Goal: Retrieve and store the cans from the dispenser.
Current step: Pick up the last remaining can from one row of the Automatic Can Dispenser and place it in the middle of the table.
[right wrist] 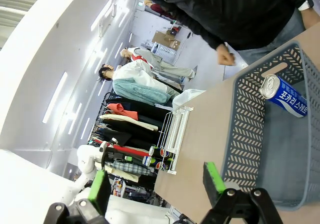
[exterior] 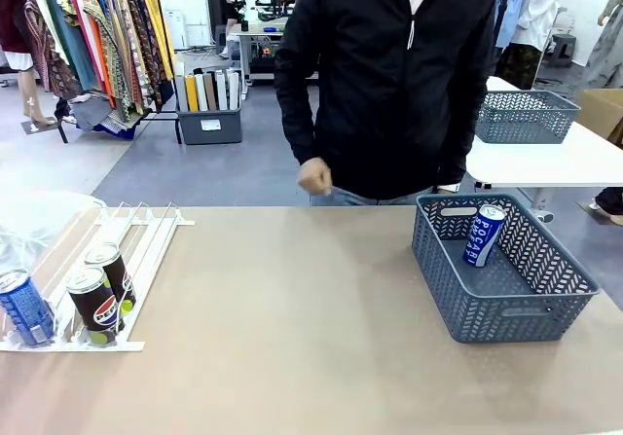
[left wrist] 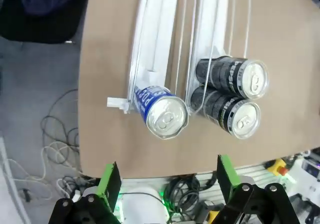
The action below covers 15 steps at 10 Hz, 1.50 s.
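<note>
The white railed dispenser (exterior: 156,231) lies at the table's left. At its near end stand one blue can (exterior: 24,307) and two black Pepsi cans (exterior: 94,304), one behind the other. Another blue can (exterior: 484,235) leans inside the grey-blue basket (exterior: 487,308) on the right. My left gripper (left wrist: 167,179) hangs open over the table's near edge, short of the blue can (left wrist: 162,113) and the black cans (left wrist: 232,76). My right gripper (right wrist: 156,184) is open and empty beside the basket (right wrist: 245,129), where the blue can (right wrist: 285,94) lies.
A person in a black jacket stands at the far side, one fist (exterior: 314,176) held above the table edge. The table's near edge and loose cables (left wrist: 45,149) on the floor lie under my left gripper. A second basket (exterior: 526,116) sits on another table behind.
</note>
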{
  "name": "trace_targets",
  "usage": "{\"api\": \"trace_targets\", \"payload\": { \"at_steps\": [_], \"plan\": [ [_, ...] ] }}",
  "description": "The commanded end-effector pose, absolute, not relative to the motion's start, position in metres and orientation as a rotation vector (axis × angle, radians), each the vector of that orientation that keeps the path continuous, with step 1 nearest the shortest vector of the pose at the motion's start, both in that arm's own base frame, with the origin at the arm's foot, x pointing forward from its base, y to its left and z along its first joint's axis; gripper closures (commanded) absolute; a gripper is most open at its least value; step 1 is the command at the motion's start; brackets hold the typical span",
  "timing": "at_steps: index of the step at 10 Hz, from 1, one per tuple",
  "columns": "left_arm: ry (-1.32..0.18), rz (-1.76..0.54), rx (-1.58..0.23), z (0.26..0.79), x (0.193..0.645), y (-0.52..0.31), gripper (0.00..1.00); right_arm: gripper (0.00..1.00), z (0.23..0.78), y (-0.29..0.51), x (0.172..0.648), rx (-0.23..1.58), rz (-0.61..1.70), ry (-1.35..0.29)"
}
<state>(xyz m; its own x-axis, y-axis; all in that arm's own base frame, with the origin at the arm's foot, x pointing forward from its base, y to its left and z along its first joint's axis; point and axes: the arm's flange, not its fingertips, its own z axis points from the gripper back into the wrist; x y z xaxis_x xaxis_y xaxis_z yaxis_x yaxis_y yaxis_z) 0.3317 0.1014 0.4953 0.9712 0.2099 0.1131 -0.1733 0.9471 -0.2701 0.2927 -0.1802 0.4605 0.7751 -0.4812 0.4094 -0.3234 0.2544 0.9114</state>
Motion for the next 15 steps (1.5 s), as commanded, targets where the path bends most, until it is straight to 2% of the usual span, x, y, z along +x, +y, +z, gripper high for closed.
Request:
{"api": "trace_targets", "payload": {
  "at_steps": [1,5,10,13,15],
  "plan": [
    [-0.142,0.183,-0.319,0.495,0.327,0.113,0.0,0.0,0.465,-0.18,0.295,1.361,-0.123,-0.747],
    [-0.143,0.196,-0.308,0.494,0.33,0.106,0.0,0.0,0.465,-0.18,0.295,1.361,-0.123,-0.747],
    [-0.157,0.169,-0.099,0.446,0.339,0.076,0.0,0.0,0.465,-0.18,0.295,1.361,-0.123,-0.747],
    [-0.179,0.136,-0.101,0.425,0.347,0.058,0.0,0.0,0.465,-0.18,0.295,1.361,-0.123,-0.747],
    [-0.115,0.141,-0.081,0.411,0.351,0.053,0.0,0.0,0.465,-0.18,0.295,1.361,-0.123,-0.747]
  ]
}}
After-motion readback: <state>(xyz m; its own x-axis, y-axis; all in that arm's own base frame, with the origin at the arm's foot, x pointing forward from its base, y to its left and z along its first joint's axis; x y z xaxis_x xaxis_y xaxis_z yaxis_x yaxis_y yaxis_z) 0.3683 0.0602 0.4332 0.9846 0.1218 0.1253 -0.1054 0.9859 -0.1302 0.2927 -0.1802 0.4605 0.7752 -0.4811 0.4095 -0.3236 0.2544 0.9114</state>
